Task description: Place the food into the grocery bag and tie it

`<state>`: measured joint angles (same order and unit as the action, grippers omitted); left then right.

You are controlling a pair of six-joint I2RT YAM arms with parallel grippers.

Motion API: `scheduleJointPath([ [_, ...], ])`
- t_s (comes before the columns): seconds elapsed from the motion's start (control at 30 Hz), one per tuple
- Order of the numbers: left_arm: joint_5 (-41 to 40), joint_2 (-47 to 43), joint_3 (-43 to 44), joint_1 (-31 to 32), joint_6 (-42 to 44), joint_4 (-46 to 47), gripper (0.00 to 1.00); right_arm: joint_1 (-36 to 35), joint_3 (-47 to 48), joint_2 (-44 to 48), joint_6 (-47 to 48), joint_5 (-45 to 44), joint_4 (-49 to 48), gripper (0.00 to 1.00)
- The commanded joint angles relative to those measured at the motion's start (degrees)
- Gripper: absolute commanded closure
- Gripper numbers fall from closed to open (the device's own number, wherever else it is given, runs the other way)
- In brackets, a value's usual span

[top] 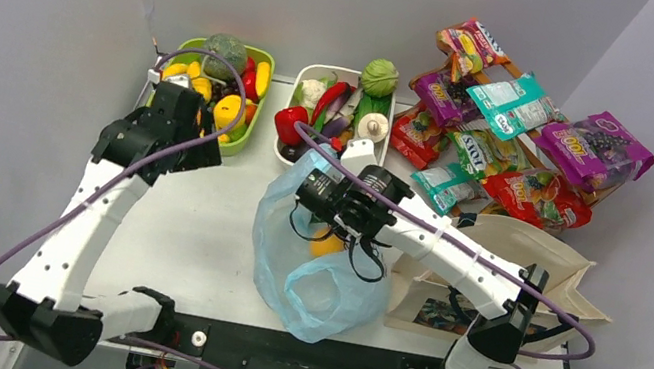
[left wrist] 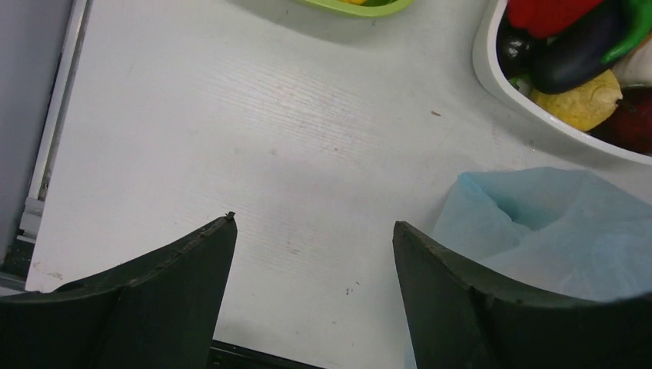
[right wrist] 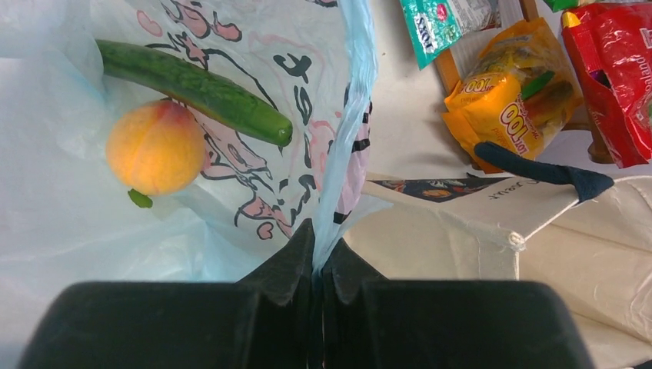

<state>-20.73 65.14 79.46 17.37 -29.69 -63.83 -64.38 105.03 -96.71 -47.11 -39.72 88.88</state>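
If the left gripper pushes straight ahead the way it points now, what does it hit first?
The left gripper likely meets bare table first; the grocery bag sits off to the side.

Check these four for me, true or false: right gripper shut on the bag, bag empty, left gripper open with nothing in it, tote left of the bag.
1. The right gripper is shut on the bag. True: it pinches the rim.
2. The bag is empty. False: a cucumber and a peach lie inside.
3. The left gripper is open and holds nothing. True: only table shows between its fingers.
4. The tote lies left of the bag. False: it is on the bag's right.
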Motion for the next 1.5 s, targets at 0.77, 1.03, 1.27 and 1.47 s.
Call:
scheduleJointPath([
  [0.77, 7.22, 39.57, 18.91, -10.72, 10.43, 27.52, 0.21, 3.38, -10.64, 8.9, 4.2, 7.91, -8.83, 1.0],
  [1.03, 6.74, 44.74, 21.33, -10.82, 11.46, 29.12, 0.2, 3.73, -11.84, 8.58, 4.99, 8.88, -9.8, 1.0],
  [1.27, 7.14, 48.42, 23.12, -10.77, 10.98, 30.06, 0.2, 3.74, -11.97, 8.51, 5.1, 10.41, -10.86, 1.0],
  [1.47, 6.02, 52.13, 25.74, -10.74, 10.98, 28.14, 0.2, 3.74, -12.21, 8.65, 5.02, 10.82, -11.44, 1.0],
])
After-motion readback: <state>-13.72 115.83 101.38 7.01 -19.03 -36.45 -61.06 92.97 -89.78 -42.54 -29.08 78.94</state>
